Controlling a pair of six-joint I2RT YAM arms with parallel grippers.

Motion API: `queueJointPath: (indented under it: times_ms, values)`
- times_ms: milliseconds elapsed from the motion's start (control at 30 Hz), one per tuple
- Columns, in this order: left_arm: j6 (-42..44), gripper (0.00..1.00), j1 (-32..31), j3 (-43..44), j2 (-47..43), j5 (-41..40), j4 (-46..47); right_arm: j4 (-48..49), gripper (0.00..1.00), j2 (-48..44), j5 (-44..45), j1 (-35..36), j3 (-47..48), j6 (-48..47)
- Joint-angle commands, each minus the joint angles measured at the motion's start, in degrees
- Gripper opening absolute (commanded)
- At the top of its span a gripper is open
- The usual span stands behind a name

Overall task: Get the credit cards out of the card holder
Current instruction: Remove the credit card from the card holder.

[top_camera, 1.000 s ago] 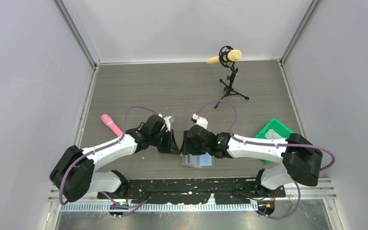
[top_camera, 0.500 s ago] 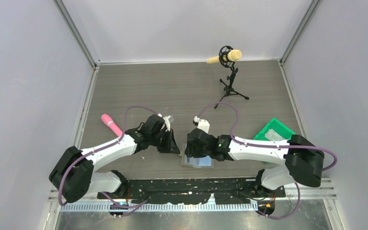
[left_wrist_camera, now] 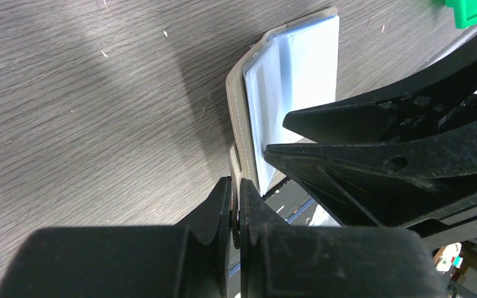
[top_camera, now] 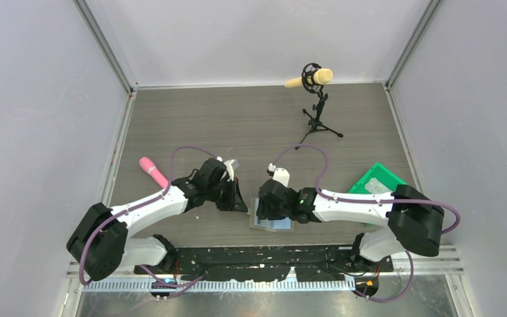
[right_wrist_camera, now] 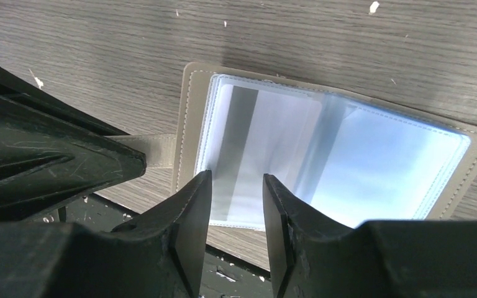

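The card holder (top_camera: 276,223) lies open near the table's front edge, grey-olive outside (right_wrist_camera: 188,118) with light blue clear pockets inside (right_wrist_camera: 372,161). A pale credit card (right_wrist_camera: 267,143) with a grey stripe sits in its left pocket. My left gripper (top_camera: 241,205) is shut on the holder's strap (right_wrist_camera: 146,151), low at the holder's left edge; in the left wrist view its jaws (left_wrist_camera: 236,192) pinch the thin strap. My right gripper (top_camera: 265,210) is open, its jaws (right_wrist_camera: 237,186) a little apart just above the near end of the card.
A green bin (top_camera: 377,179) with a pale flat piece in it sits at the right front. A pink object (top_camera: 153,170) lies at the left. A microphone on a small tripod (top_camera: 317,99) stands at the back. The table's front edge is right beside the holder.
My right gripper has shifted slightly toward the front edge and lower over the holder's left pocket. The left gripper has held its place on the strap.
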Motion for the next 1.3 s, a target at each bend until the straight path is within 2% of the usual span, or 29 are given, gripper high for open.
queueJointPath:
  times_ms: [0, 100, 267, 500, 633, 767, 1067, 1267]
  values:
    - [-0.1, 0.00, 0.1, -0.1, -1.5, -0.8, 0.4, -2.0, 0.42, -1.7, 3.7, 0.2, 0.0, 1.3]
    - [-0.1, 0.00, 0.1, -0.1, -1.1, -0.7, 0.5, -5.2, 0.41, -2.3, 5.8, 0.3, 0.5, 1.3]
    - [-0.4, 0.00, 0.1, -0.1, -1.4, -0.6, 0.5, -4.6, 0.41, -3.0, 5.2, 0.3, -0.1, 1.2]
    - [-0.6, 0.00, 0.2, -0.2, -2.0, -0.5, 0.3, 4.7, 0.57, -4.7, 0.2, 0.4, -2.0, 0.4]
    - [-0.7, 0.00, 0.1, -0.3, -2.0, -0.4, 0.4, 5.4, 0.60, -2.5, -0.8, 0.4, -1.8, 1.0]
    - [-0.7, 0.00, 0.2, -0.4, -2.3, -0.3, 0.3, 4.4, 0.59, -0.7, 0.0, 0.4, -2.0, 1.5]
    - [-0.6, 0.00, 0.2, -0.4, -2.3, -0.6, 0.1, 0.3, 0.44, -0.2, 2.2, 0.4, -1.8, 1.7]
    - [-0.6, 0.00, 0.1, -0.4, -1.9, -0.7, 0.1, -3.4, 0.44, -3.3, 5.1, 0.4, -1.3, 1.6]
